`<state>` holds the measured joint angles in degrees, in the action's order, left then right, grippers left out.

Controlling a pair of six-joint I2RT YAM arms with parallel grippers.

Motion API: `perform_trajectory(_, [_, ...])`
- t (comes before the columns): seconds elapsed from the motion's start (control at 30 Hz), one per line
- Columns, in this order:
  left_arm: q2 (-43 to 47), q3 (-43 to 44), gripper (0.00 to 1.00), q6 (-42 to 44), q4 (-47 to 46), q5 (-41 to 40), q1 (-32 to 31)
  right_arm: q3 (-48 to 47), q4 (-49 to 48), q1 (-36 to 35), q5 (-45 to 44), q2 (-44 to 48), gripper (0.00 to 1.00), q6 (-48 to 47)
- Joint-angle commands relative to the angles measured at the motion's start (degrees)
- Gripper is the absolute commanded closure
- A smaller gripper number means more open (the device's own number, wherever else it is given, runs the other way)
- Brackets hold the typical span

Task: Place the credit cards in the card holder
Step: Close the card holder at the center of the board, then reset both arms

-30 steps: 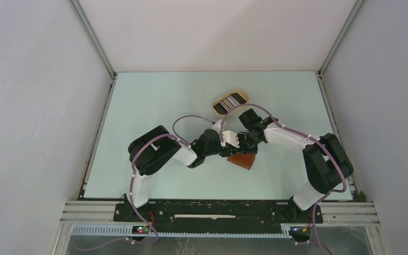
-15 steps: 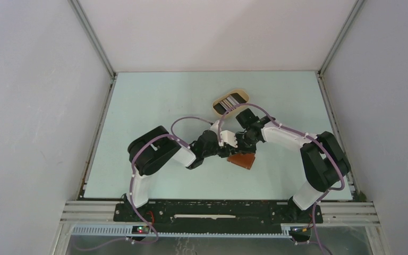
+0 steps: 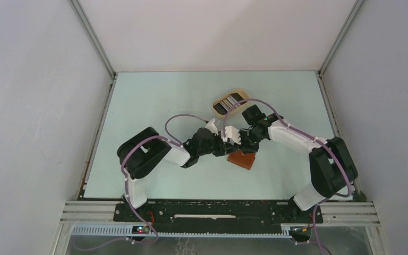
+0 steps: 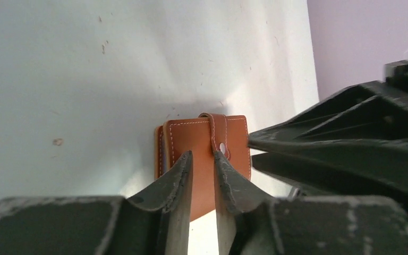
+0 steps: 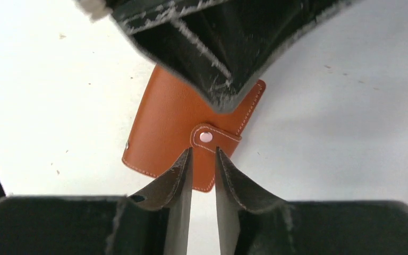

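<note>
The card holder is a reddish-brown leather wallet lying folded on the table, its tab snapped shut. My left gripper and right gripper meet nose to nose just above its far edge. In the left wrist view the left gripper is open by a narrow gap, the card holder showing below it, nothing held. The right gripper is open just as narrowly over the card holder. The credit cards, dark and pale, lie in the tray behind.
A beige oval tray holding the cards sits behind the grippers, near the table's middle back. Grey walls enclose the table on three sides. The right arm's black fingers fill the right of the left wrist view.
Both grippers have gone from shut to slightly open. The arms' elbows shifted outward a little. The card holder has stayed in place on the table.
</note>
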<state>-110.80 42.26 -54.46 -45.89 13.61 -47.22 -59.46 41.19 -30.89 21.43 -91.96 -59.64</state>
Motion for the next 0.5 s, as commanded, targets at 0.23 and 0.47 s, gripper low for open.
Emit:
perform_trajectory(0.23, [26.36,-5.49,0.71,17.53,12.05,-6.34,0.99,-0.05,5.62,6.32,8.42,20.15,0.54,3.1])
perform_trajectory(0.47, [48.9,-4.62,0.64,29.54,31.65,-13.18,0.26,0.12,1.71,14.3,11.44,38.52,0.3,13.86])
